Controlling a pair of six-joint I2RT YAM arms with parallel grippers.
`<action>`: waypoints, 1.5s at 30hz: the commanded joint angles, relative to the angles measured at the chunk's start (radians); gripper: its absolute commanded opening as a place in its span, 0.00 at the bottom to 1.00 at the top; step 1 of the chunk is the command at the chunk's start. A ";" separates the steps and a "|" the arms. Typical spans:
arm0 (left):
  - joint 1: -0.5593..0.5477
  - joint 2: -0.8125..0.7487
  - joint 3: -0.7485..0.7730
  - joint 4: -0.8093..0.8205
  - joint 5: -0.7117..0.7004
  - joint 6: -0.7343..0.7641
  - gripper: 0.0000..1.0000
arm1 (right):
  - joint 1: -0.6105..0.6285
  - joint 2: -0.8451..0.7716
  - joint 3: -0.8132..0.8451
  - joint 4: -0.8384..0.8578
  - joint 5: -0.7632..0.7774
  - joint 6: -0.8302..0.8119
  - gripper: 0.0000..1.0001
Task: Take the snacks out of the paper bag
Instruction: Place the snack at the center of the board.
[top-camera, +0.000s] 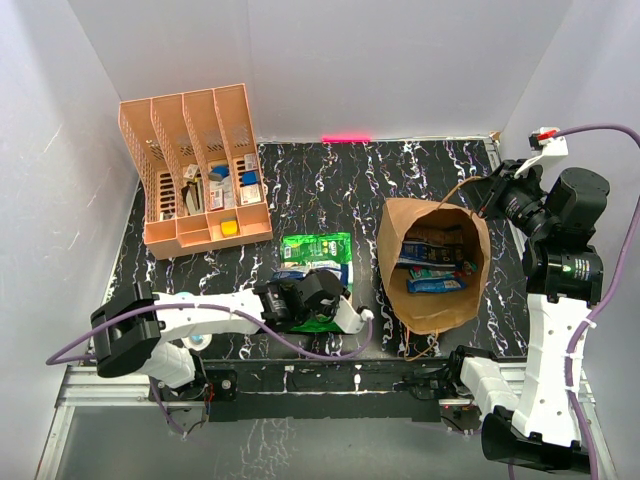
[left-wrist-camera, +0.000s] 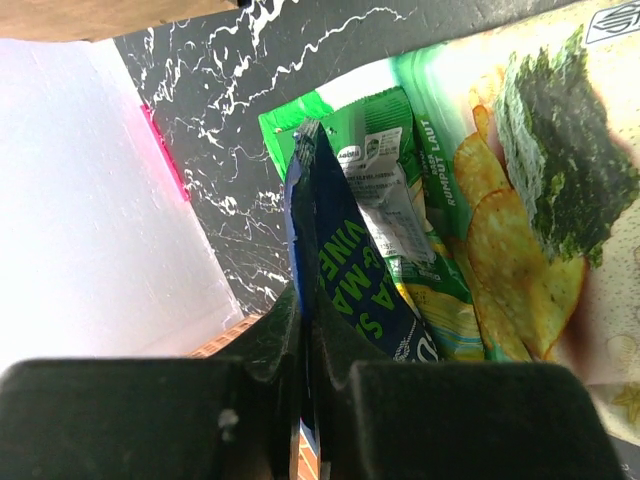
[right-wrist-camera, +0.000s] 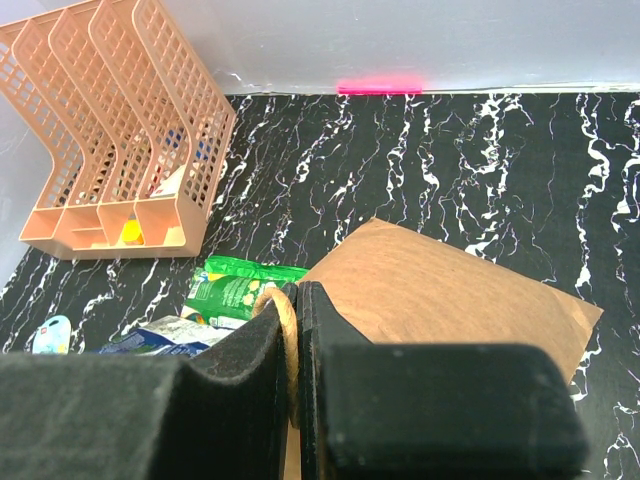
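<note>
Snacks (top-camera: 435, 268) are only partly out. From above, the paper bag (top-camera: 440, 318) sits right of centre on the table (top-camera: 300, 190), its mouth open toward the camera. Blue and red packets show inside, so most of the job looks left to do. A green packet (top-camera: 318, 246) lies flat just left of the bag, already out. The left gripper (top-camera: 300, 292) sits over that packet's near edge, fingertips hidden under the wrist. The right gripper (top-camera: 490, 196) is at the bag's far right rim. How many packets are stacked inside cannot be counted.

Left wrist view: the jaws are clenched on the edge of a blue packet (left-wrist-camera: 345, 290), with the green one just behind it. Whether the blue one is lifted or resting cannot be told.

Right wrist view: the jaws are pinched on the bag's twisted handle (right-wrist-camera: 290, 340). The bag's brown side fills the foreground and its inside is hidden. An orange organiser (right-wrist-camera: 120, 130) stands far left.
</note>
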 joint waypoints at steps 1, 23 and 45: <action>-0.024 -0.026 -0.023 0.043 0.025 0.015 0.00 | 0.003 -0.014 0.006 0.070 0.009 -0.007 0.08; -0.087 0.032 0.007 -0.088 0.142 -0.231 0.00 | 0.003 -0.016 -0.005 0.073 0.006 -0.008 0.08; -0.107 -0.122 0.169 -0.319 0.246 -0.516 0.67 | 0.005 -0.005 0.017 0.071 0.006 -0.010 0.08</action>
